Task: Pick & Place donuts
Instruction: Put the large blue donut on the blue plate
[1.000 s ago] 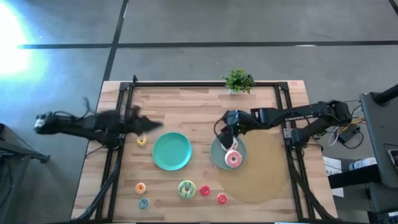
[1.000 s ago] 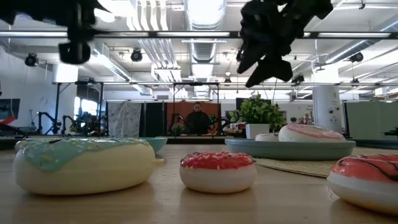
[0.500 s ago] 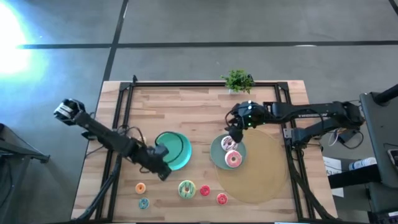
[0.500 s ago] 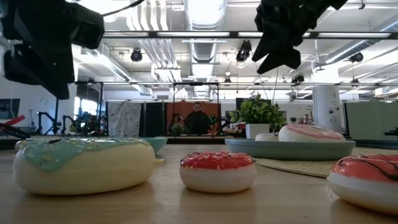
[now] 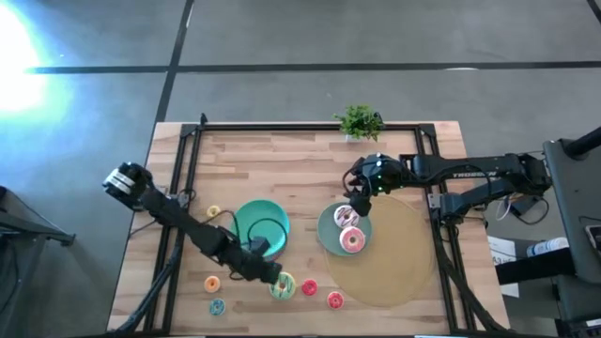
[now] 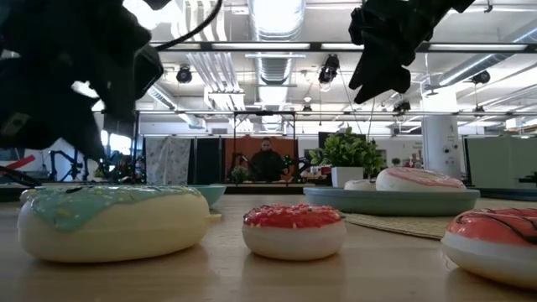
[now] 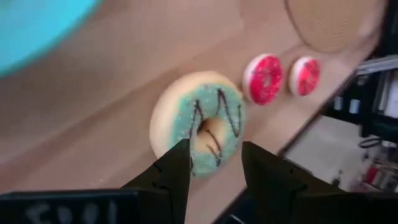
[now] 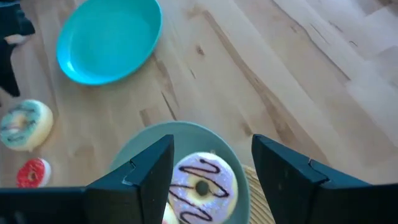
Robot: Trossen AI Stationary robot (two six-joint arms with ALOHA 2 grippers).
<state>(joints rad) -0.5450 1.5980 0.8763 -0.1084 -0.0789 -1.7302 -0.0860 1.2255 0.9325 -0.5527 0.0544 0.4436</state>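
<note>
Wooden table (image 5: 300, 160), eight donuts (image 5: 282, 285), perhaps, two plates (image 5: 246, 223)

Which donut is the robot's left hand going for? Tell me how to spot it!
Find the empty teal plate in the middle of the table, then look toward the front edge, where the left gripper hovers open. Right by it lies the green-yellow donut, the biggest in the front row, with dark squiggles; the two red donuts beside it are smaller.

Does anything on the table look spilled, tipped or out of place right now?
Nothing stands out. Two donuts lie flat on the right plate, the other plate is bare, and the loose donuts lie flat on the wood. The plant stands upright.
</note>
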